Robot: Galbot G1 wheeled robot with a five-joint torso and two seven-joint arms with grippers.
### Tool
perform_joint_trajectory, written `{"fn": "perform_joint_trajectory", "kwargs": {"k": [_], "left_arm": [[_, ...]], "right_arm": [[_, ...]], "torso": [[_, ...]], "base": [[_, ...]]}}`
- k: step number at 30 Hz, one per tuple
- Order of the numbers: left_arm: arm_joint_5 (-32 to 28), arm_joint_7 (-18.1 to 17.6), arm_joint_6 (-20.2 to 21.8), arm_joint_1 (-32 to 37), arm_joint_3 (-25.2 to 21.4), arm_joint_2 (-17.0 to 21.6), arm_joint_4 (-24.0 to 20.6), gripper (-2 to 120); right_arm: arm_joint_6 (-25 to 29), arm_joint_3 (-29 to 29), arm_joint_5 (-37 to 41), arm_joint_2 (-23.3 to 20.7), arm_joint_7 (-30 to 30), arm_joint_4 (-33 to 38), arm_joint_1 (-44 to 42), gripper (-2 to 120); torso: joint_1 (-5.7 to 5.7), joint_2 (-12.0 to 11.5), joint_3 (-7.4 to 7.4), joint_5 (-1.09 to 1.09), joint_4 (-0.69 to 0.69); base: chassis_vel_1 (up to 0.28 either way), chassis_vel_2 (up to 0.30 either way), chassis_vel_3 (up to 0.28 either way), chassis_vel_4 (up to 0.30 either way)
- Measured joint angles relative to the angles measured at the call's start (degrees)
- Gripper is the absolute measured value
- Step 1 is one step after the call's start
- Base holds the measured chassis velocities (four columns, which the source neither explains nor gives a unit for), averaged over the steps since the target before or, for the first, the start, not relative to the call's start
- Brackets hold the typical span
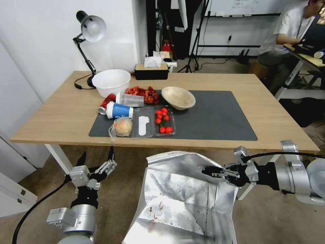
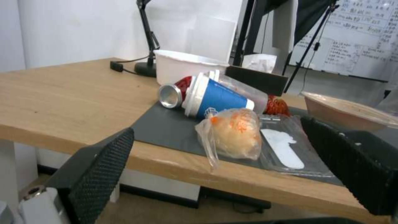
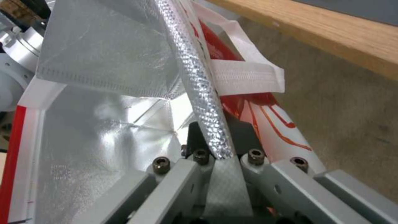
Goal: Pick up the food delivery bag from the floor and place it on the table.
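Observation:
The food delivery bag (image 1: 179, 200) hangs open in front of the table's near edge, its crinkly silver lining facing me. My right gripper (image 1: 208, 171) is shut on the bag's right rim. In the right wrist view, the right gripper (image 3: 217, 149) pinches the foil edge, with the lining (image 3: 104, 124) on one side and a white strap handle (image 3: 248, 76) and red side on the other. My left gripper (image 1: 97, 156) is open, low at the left, below the table (image 1: 61, 115) edge and apart from the bag. Whether the bag's base touches the floor (image 1: 125, 176) is hidden.
The dark grey mat (image 1: 216, 118) holds a blue cup (image 1: 119, 110), a bagged bread roll (image 1: 122, 127), a tomato tray (image 1: 164, 120) and a beige bowl (image 1: 178, 97). A lamp (image 1: 88, 30) and tissue box (image 1: 151, 71) stand behind. The mat's right half is bare.

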Motion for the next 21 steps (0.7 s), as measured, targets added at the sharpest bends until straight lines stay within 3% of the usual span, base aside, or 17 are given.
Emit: {"fn": "perform_joint_trajectory", "kwargs": {"k": [21], "left_arm": [[-0.1,0.4,-0.2,-0.1,-0.3,0.3,0.1,100]], "right_arm": [[0.3,0.0,0.6,0.2,0.2,-0.3,-0.2,0]], "torso": [[-0.21,-0.5,-0.28,0.0,0.0]], "base": [[0.0,0.0,0.0,0.0]]}}
